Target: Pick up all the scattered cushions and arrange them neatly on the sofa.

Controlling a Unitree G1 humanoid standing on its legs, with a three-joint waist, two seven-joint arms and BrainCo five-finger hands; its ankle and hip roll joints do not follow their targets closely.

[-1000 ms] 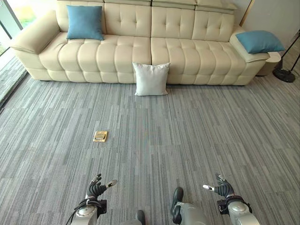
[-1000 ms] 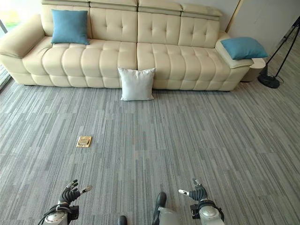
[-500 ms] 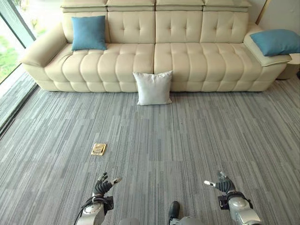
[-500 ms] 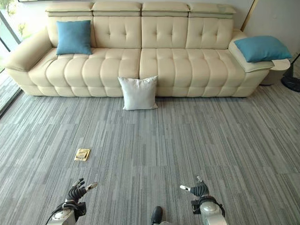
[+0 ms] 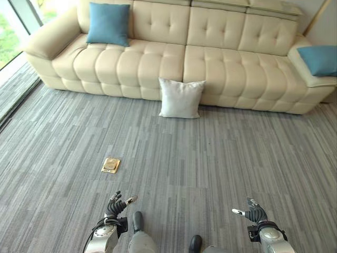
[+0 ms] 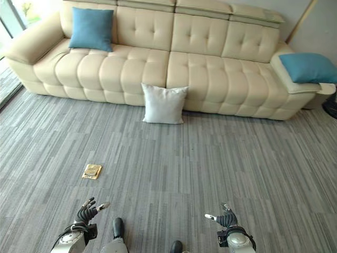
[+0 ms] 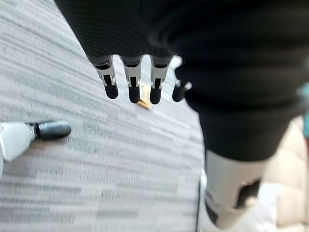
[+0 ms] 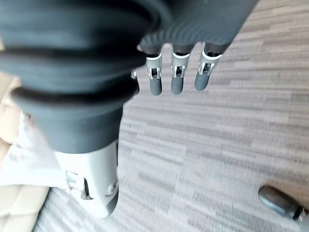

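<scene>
Clearly, one cushion is off the seat: a white cushion (image 5: 181,98) is propped upright on the grey carpet (image 5: 210,153), leaning against the front of the cream sofa (image 5: 221,63) near its middle seam. Two blue ones are seen on the sofa itself, a blue cushion (image 5: 108,23) standing against the backrest at the sofa's left end and another blue cushion (image 6: 309,67) lying on the armrest at the sofa's right end. A small brass floor plate (image 5: 111,165) is set into the carpet well in front of the sofa, toward its left half.

Nothing is held by either hand. The left hand (image 5: 116,205) and the right hand (image 5: 253,213) are carried low, well apart from the sofa, with fingers loosely relaxed and thumbs spread; in the wrist views the left fingers (image 7: 131,89) and the right fingers (image 8: 176,79) hang over bare carpet.

The white cushion is judged to be light, soft and easily squashed (a one-handed pinch would probably only bunch the fabric). It would best be taken by its two upper corners or clasped across its sides with both hands, then lifted onto the seat behind it. A closer approach to the sofa is judged necessary first.
</scene>
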